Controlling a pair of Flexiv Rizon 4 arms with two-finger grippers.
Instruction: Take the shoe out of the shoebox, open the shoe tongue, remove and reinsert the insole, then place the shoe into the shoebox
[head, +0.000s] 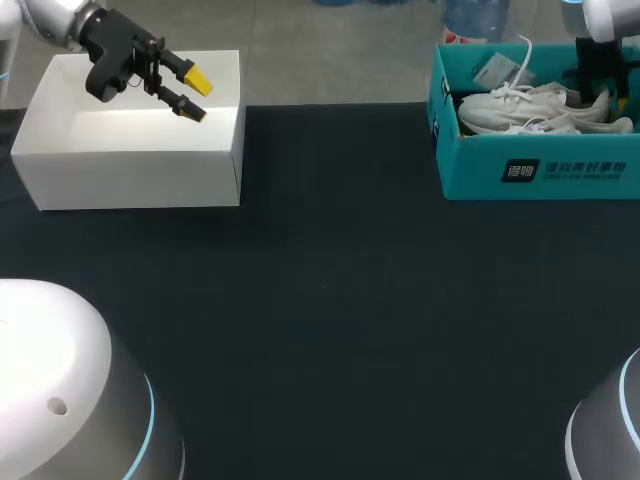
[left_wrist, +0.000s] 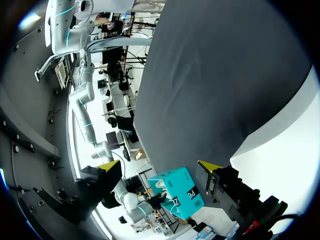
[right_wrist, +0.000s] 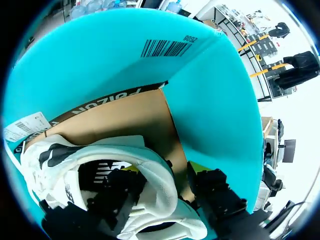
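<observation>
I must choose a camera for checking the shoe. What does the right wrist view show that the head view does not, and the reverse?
Only the right wrist view: the brown floor and a barcode label inside the shoebox. Only the head view: the white box, the open left gripper above it, the dark table. Both: the white shoe lying in the teal shoebox.

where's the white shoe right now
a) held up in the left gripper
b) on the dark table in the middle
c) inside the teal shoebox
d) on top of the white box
c: the white shoe lies inside the teal shoebox at the table's far right, while the left gripper hangs open and empty over the white box.
</observation>
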